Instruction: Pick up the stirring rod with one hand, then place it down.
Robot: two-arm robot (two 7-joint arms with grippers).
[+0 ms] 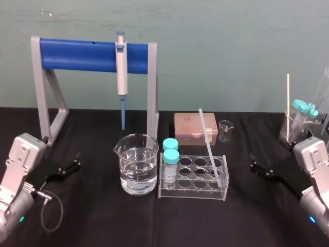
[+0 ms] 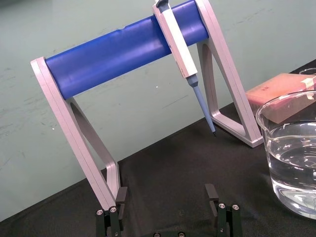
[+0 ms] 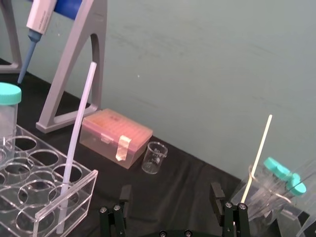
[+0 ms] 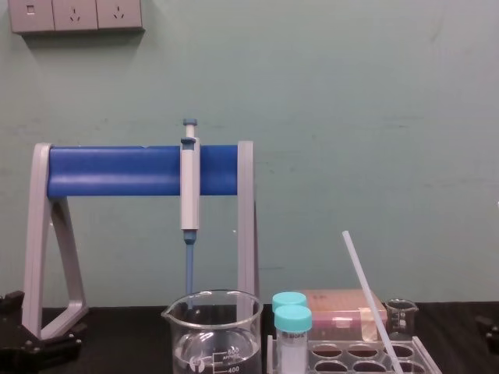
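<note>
The right gripper (image 1: 255, 165) rests low by the table's (image 1: 92, 226) right edge, jaws apart and empty. The left gripper (image 1: 76, 160) sits likewise open by the left edge. The stirring rod (image 1: 209, 145) stands tilted in the rack (image 1: 193, 193) mid-table, its foot in a right well. The right gripper is nearer, so it should probably pinch the bare shaft above the rack and draw it out along its tilt. The big beaker (image 1: 136, 165) holds clear water. Two capped tubes (image 1: 170, 154) fill the rack's left wells.
</note>
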